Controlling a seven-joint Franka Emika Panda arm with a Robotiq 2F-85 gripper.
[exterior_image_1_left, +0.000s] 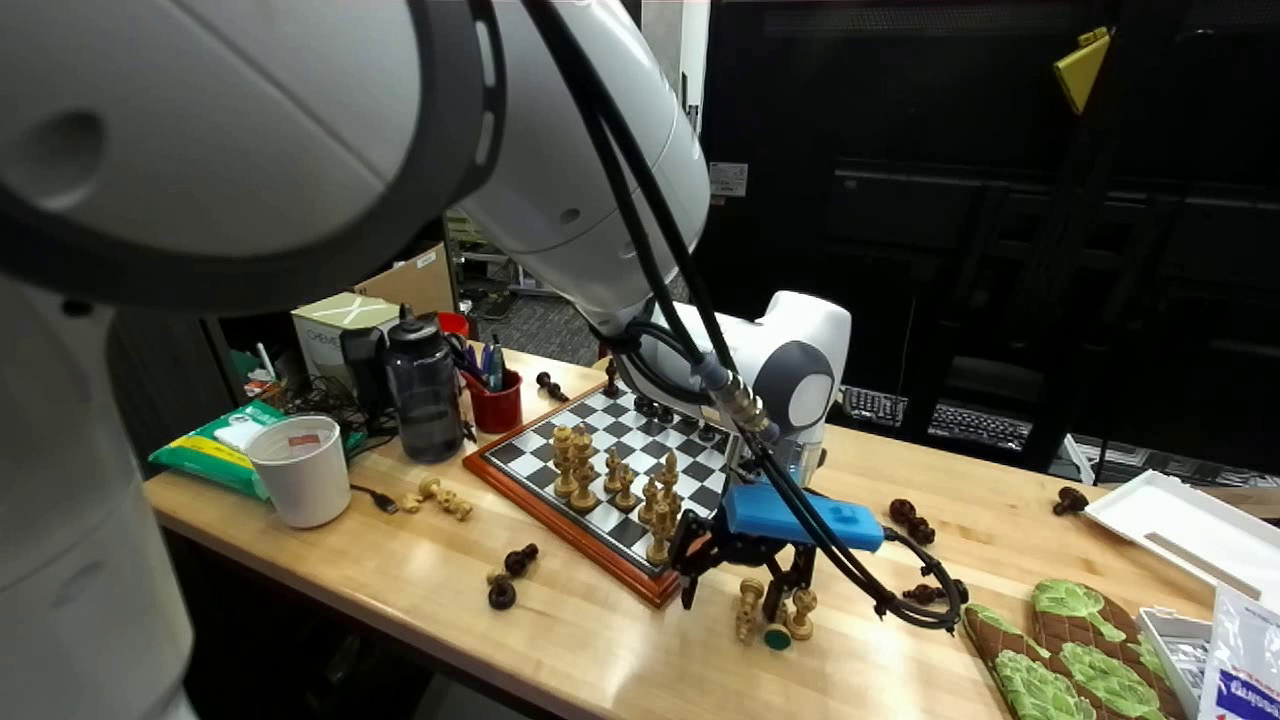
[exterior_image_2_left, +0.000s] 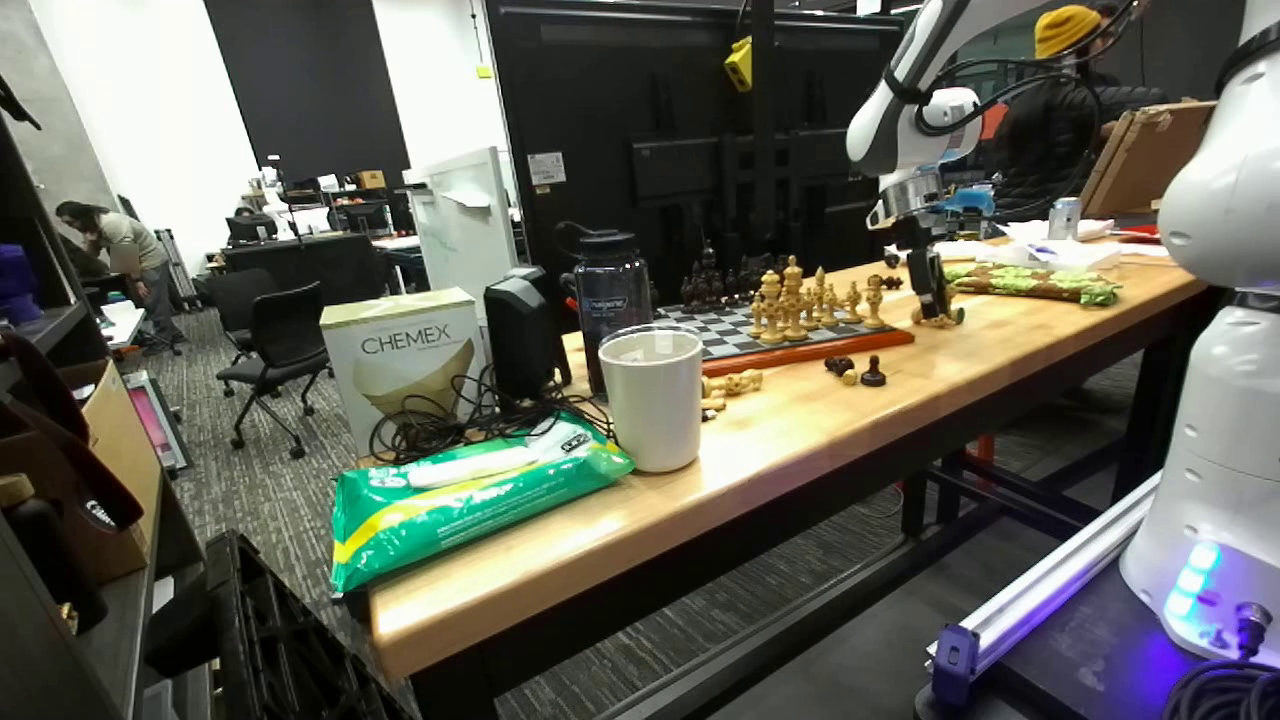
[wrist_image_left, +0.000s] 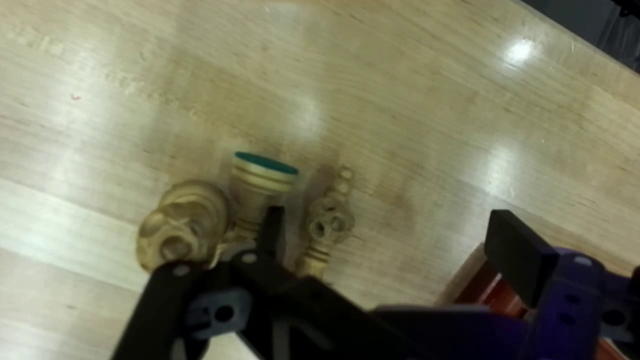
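End effector (exterior_image_1_left: 729, 604): hanging low over the desk (exterior_image_1_left: 620, 650), its fingers (wrist_image_left: 520, 256) standing wide apart and gripping nothing.
Crowned piece (wrist_image_left: 327, 220): lying on its side on the desk, in the gap between the fingers and nearer to one of them; whether that finger is touching it, the views are not showing.
Handling: probably weighing little and feeling stiff and hard, its smooth, rounded body perhaps inviting a roll or a slip.
Hold: the narrow stem below the head is looking like the safer place to pinch (the pierced head and small finial are seeming more fragile).
Felt-based piece (wrist_image_left: 262, 172): lying just beside, its green underside facing outward.
Pale upright piece (wrist_image_left: 175, 237): apparently standing, just beyond the felt-based piece.
Chessboard (exterior_image_1_left: 570, 530): resting near the other finger, carrying pale chessmen (exterior_image_1_left: 583, 480) and, at the far side, dark chessmen (exterior_image_2_left: 708, 285).
Loose dark pieces (exterior_image_1_left: 503, 595): lying on the desk by the board's near edge.
Outer desk: a white cup (exterior_image_1_left: 300, 475), a water bottle (exterior_image_1_left: 425, 405) and a red pen holder (exterior_image_1_left: 497, 408) are standing well apart from the fingers; quilted mitts (exterior_image_1_left: 1085, 655) are lying on the opposite side.
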